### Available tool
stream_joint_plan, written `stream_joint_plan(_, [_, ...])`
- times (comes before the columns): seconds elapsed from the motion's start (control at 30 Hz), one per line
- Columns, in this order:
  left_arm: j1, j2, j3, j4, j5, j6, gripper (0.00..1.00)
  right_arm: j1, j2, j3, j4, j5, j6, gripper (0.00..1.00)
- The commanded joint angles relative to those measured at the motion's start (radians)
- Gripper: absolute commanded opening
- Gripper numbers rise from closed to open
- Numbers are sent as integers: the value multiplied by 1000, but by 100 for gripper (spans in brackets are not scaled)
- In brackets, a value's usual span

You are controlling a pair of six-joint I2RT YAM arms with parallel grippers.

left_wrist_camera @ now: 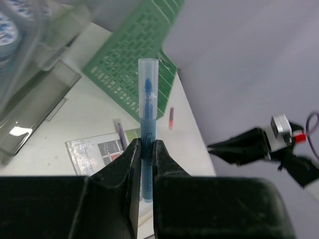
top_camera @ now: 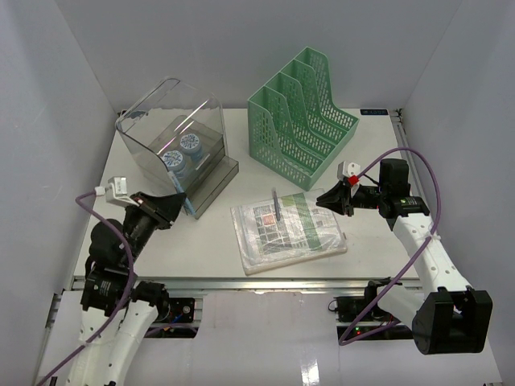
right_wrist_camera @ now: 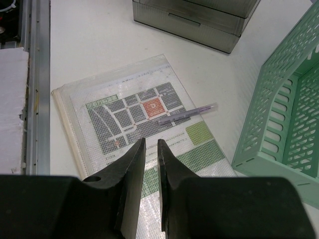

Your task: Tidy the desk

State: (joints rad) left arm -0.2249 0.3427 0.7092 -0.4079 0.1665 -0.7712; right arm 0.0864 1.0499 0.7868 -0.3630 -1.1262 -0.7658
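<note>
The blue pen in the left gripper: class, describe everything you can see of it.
The blue pen is a slim plastic stick with its see-through cap on and the blue tip showing inside. The left gripper is shut on its barrel, and the lower end sticks out past the black fingers. It lies crosswise to the fingers, held in the air above the desk, and touches only those fingers.
</note>
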Motion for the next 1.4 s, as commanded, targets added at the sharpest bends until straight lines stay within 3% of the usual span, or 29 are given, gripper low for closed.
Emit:
stream_joint_plan(0.0, [-2,176,73,176,431,206,0,-5,7,-8,18,-9,1,22])
stream_joint_plan(0.17, [-7,326,123,74,435,365,0,-5,15,-8,18,-4,-1,22])
stream_joint_plan(0.3, [-86,480,152,-64,168,518,0,-5,23,-8,18,1,-1,22])
stream_joint_plan(0.37, [-212,542,180,-97,-91,574,0,-5,28,-8,17,3,-2,22])
stream_joint_plan(0.47, [-371,689,227,-105,-327,666,0,-5,31,-9,16,9,-3,22])
stream_joint_plan(0.73, [-410,1000,270,-8,-686,860,0,-11,35,-9,16,17,-4,22])
stream_joint_plan(0.93, [-409,1107,304,80,-763,961,0,-13,36,-6,15,13,-1,23])
stream_joint_plan(1.1, [-403,1200,320,108,-776,1000,8,-14,31,-8,19,19,5,24])
stream_joint_plan(1.37, [-394,1257,336,124,-810,995,46,-16,25,-11,22,20,8,28])
